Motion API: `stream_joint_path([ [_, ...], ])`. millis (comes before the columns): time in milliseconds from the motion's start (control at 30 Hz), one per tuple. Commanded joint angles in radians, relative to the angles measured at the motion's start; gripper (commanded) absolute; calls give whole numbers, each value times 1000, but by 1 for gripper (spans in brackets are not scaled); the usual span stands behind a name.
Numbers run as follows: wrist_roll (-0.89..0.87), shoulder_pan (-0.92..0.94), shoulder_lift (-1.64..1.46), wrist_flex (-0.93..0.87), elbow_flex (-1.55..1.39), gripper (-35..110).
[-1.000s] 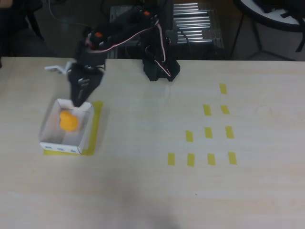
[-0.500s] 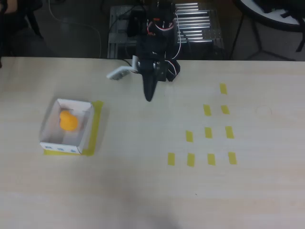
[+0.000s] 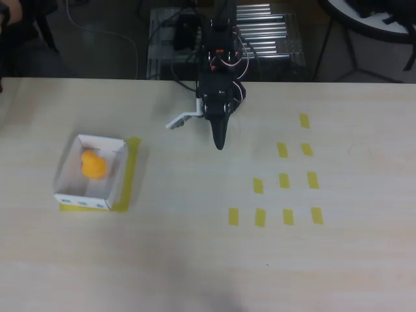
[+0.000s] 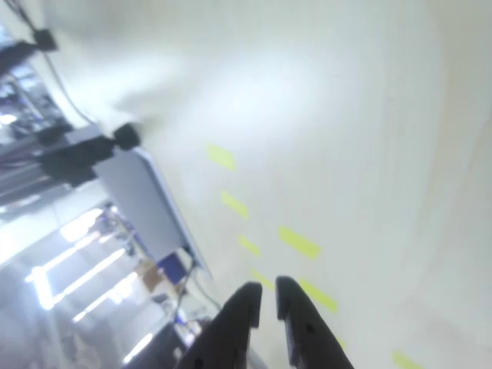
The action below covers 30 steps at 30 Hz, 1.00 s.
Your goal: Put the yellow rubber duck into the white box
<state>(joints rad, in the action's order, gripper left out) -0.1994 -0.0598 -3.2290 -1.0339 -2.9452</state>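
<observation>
The yellow rubber duck (image 3: 93, 164) lies inside the white box (image 3: 83, 202), which stands on the left part of the table in the overhead view. My gripper (image 3: 219, 142) is far to the right of the box, near the arm's base at the back middle, pointing toward the table's front. In the wrist view my gripper (image 4: 264, 296) has its two dark fingers almost touching, with nothing between them, over bare tabletop.
Several short yellow tape strips (image 3: 284, 181) mark the right half of the table, and a longer strip (image 3: 132, 170) borders the box. The arm's base (image 3: 221, 94) stands at the back edge. Chairs and a metal rack lie behind the table.
My arm has swung right, away from above the box to the back middle of the table. The duck has stayed in the box.
</observation>
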Motion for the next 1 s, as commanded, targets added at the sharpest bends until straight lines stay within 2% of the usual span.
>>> stream_joint_path([
  [0, 6, -25, -95, -23, -87, 0],
  [333, -5, 15, -109, -31, -103, 4],
  [967, -5, 18, -109, -29, -103, 1],
])
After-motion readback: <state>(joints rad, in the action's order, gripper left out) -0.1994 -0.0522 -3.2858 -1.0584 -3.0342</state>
